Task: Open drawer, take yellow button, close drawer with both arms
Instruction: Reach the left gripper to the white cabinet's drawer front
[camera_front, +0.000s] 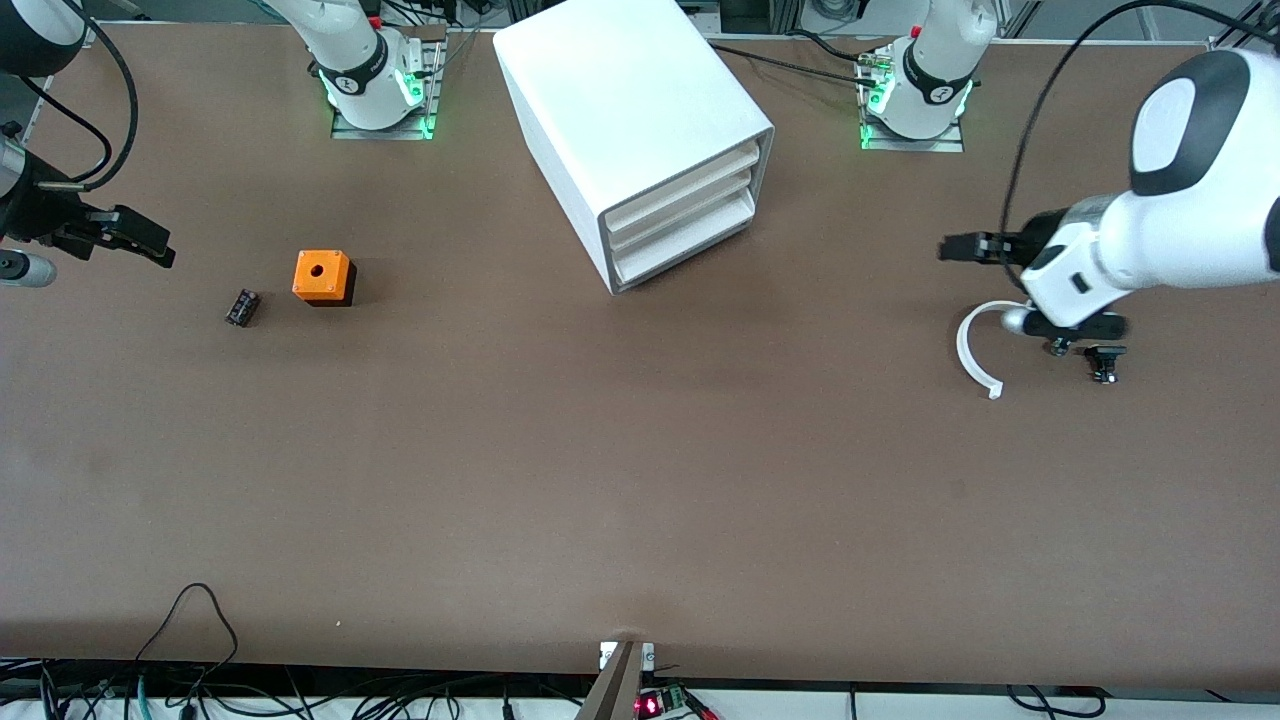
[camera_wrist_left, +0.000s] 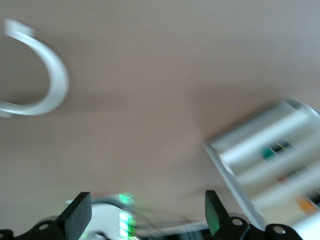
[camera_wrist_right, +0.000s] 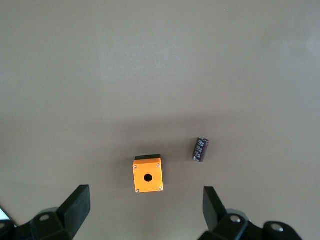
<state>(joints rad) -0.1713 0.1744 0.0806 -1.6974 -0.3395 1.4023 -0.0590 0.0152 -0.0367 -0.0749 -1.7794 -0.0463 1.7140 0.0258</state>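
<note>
We record a white cabinet (camera_front: 640, 130) on the brown desk (camera_front: 640, 480), between the two arm bases; its top drawer (camera_front: 685, 188) sits flush and closed, and we cannot see the button.

The left gripper (camera_front: 965, 247) hangs over bare desk toward the left arm's end, fingers spread wide and holding nothing, beside a white curved piece (camera_front: 972, 350).

The right gripper (camera_front: 145, 240) hangs over the right arm's end, likewise wide and unladen, near an orange cube (camera_front: 322, 276) and a small black part (camera_front: 242, 307).
</note>
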